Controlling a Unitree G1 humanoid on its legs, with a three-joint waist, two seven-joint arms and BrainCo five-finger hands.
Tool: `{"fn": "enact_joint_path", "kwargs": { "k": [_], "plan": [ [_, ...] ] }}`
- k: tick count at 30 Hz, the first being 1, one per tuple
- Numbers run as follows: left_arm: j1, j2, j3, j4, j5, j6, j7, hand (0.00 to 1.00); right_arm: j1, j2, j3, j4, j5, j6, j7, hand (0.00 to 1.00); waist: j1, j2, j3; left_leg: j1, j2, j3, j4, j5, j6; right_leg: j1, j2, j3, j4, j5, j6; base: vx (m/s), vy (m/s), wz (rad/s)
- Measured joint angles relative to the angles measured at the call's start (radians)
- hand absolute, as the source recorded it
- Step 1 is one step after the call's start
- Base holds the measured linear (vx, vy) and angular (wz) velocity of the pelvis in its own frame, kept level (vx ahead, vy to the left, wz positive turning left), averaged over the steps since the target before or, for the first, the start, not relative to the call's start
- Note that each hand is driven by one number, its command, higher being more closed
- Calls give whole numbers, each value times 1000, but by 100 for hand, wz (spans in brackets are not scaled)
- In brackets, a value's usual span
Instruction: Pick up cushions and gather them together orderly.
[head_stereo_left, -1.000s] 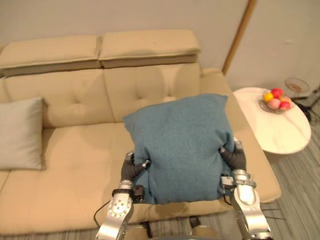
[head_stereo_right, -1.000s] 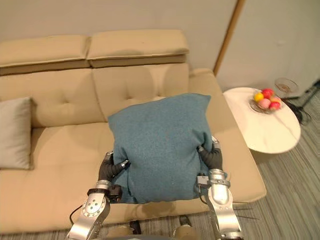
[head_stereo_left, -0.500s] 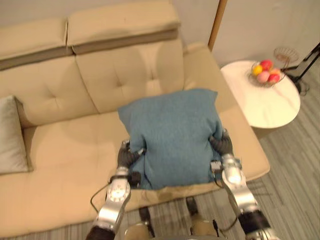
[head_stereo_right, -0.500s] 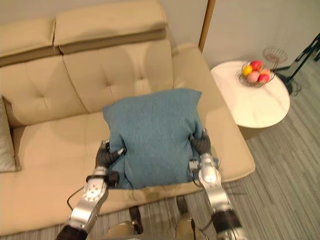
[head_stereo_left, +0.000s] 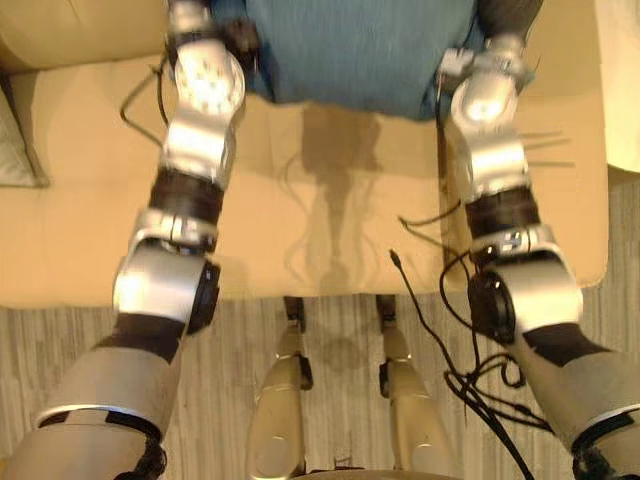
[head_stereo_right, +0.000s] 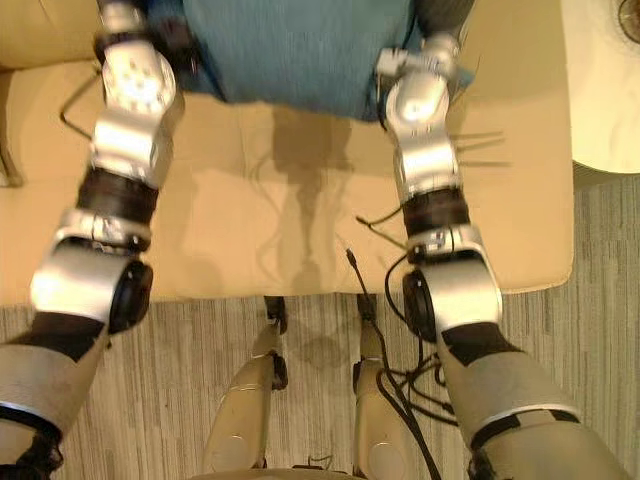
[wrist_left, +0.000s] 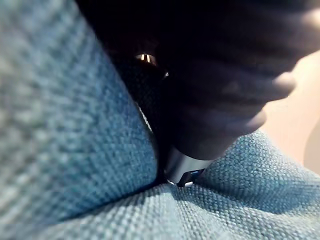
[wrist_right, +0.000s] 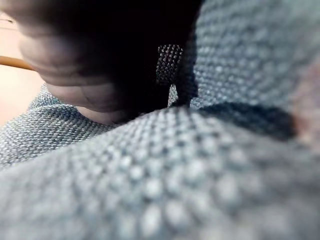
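A blue cushion (head_stereo_left: 360, 50) is being held between the two outstretched arms, over the back part of a beige sofa's seat. Its lower edge is being shown hanging above the seat, and its shadow is being thrown on the upholstery just beneath it. Whether any part of it is touching the seat cannot be told.

The left hand (wrist_left: 220, 100) is being pressed into the cushion's left side, and the right hand (head_stereo_left: 510, 14) is being set against its right side. In both wrist views the woven blue cloth is being bunched up close around each hand's dark cover. The fingers are being swallowed by the folds, so it cannot be told whether they are curled round the cloth or lying straight against it.

A second cushion, the grey cushion (head_stereo_left: 14, 140), is being seen as a narrow strip at the sofa's left end, well apart from the blue one. A white side table (head_stereo_right: 605, 90) is standing just beside the sofa's right end. A floor (head_stereo_left: 60, 340) of grey stripes is being shown in front of the sofa.
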Motion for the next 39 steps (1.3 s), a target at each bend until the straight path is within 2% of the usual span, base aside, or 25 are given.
{"fn": "enact_joint_path", "kwargs": {
  "k": [4,8,9,14,20,24,29,34,37,38,39],
  "plan": [
    [-148,-5,82,80,-55,0,20,0,-144,-41,0,73,98,0,6,0,2,1,23,-94,-1,-45,0,18,-4,-66,0,-45,0,0,0,-31,47,25],
    [-163,-14,147,80,-143,-1,15,0,-151,-70,4,78,200,0,27,0,20,1,43,-141,-1,-62,0,23,-7,-99,0,-78,0,0,-1,9,81,17],
    [-163,-18,156,82,-157,-1,9,0,-151,-85,4,88,235,1,42,0,29,2,43,-158,-1,-68,0,25,-9,-112,0,-88,0,0,-1,22,73,11],
    [-81,-22,189,89,-157,-11,-79,0,-73,-92,41,110,340,0,88,0,29,2,44,-180,6,-84,0,33,-21,-121,0,-120,0,0,-1,17,106,13],
    [120,-29,185,117,-159,-9,-163,0,63,-88,176,74,344,0,152,0,25,2,44,-186,12,-61,0,29,-25,-142,10,-102,14,-12,-8,-31,87,-9],
    [215,-27,185,117,-159,-9,-182,0,151,-91,207,-16,299,-3,180,0,24,2,44,-176,26,-36,0,30,-25,-158,17,-78,42,-17,-11,-72,54,-18],
    [237,-15,183,101,-174,-10,-182,0,234,-93,205,-107,258,-16,182,0,20,2,44,-151,34,-15,0,30,-25,-156,25,-62,66,-23,-14,-63,25,-12],
    [440,29,136,-211,-200,-52,-179,0,456,-124,192,-413,218,-23,182,0,14,2,44,-80,41,-13,0,28,-26,-107,32,-66,121,-65,-23,-62,9,4],
    [696,28,99,-470,-201,-101,-182,0,698,-145,172,-640,172,-33,203,0,25,1,42,17,43,-11,0,6,-37,-37,33,-68,187,-125,-26,-43,-11,13],
    [819,18,91,-552,-203,-124,-193,0,803,-153,171,-717,143,-53,217,0,26,1,38,55,42,-7,0,-9,-32,-11,32,-67,211,-151,-24,19,-11,7],
    [949,-4,90,-600,-204,-140,-217,0,916,-153,174,-771,121,-62,241,0,28,0,9,76,39,-5,0,-26,-29,3,30,-67,227,-172,-20,48,-15,8]
  ]
}}
